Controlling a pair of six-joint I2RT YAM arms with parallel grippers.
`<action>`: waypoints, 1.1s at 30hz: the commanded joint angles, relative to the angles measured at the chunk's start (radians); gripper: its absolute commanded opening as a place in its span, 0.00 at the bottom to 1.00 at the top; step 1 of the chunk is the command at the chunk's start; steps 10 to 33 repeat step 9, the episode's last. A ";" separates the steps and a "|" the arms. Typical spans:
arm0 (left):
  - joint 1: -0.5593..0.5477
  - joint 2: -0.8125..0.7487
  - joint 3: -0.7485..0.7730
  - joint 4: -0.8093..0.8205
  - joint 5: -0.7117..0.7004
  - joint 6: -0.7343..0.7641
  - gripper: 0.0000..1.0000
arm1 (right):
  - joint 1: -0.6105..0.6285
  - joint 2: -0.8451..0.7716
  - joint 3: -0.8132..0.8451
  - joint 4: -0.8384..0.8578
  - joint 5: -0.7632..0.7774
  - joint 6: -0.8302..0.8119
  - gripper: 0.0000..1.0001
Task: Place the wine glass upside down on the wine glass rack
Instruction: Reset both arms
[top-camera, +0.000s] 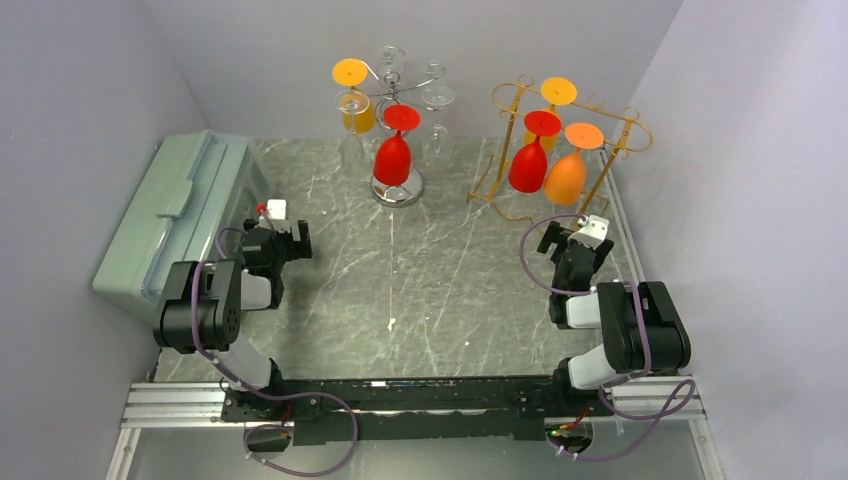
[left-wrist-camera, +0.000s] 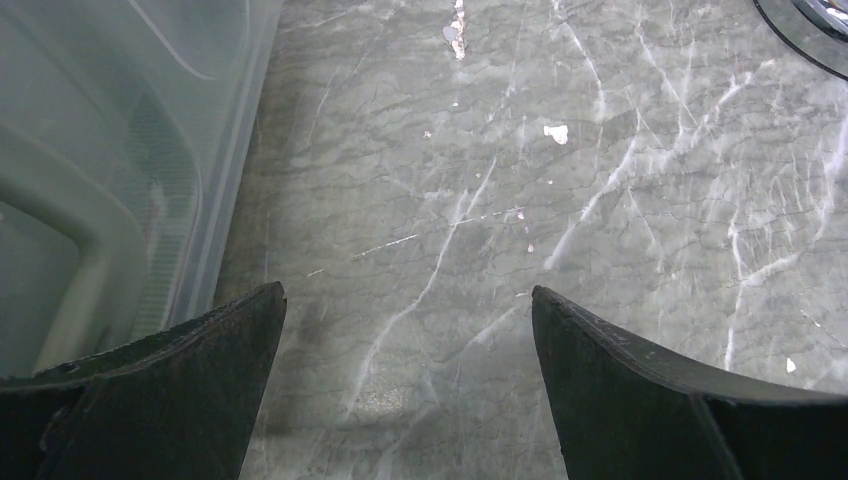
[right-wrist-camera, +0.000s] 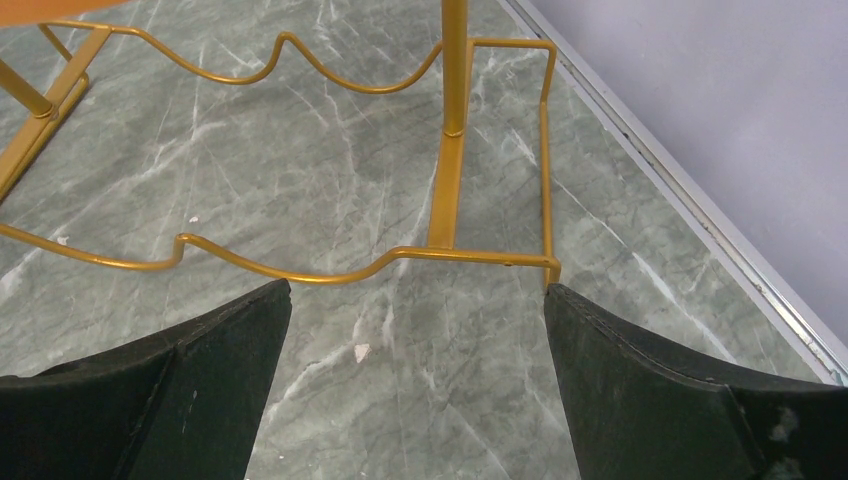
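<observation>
Two wine glass racks stand at the back of the marble table (top-camera: 440, 290). The silver rack (top-camera: 397, 188) carries a red wine glass (top-camera: 393, 157), a yellow one (top-camera: 356, 108) and clear ones (top-camera: 437, 100), all hanging bowl down. On the gold rack (top-camera: 612, 150) hang a red glass (top-camera: 527, 165), an orange glass (top-camera: 565, 175) and a yellow glass (top-camera: 555, 95), bowl down too. My left gripper (top-camera: 285, 240) (left-wrist-camera: 408, 295) is open over bare marble. Just short of the gold rack's base wire (right-wrist-camera: 300, 275), my right gripper (top-camera: 568, 245) (right-wrist-camera: 416, 290) is open and holds nothing.
A grey-green lidded plastic box (top-camera: 180, 215) (left-wrist-camera: 110, 180) lies along the left side, close to my left fingers. The silver rack's round chrome base (left-wrist-camera: 815, 30) shows at the far right of the left wrist view. Walls close in the sides and back.
</observation>
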 joint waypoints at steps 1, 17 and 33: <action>0.017 0.014 0.015 0.002 -0.035 -0.045 0.99 | 0.001 -0.009 0.008 0.026 -0.005 -0.002 1.00; 0.017 0.014 0.015 0.002 -0.036 -0.045 1.00 | 0.001 -0.008 0.008 0.027 -0.005 -0.002 1.00; 0.017 0.014 0.015 0.002 -0.036 -0.045 1.00 | 0.001 -0.008 0.008 0.027 -0.005 -0.002 1.00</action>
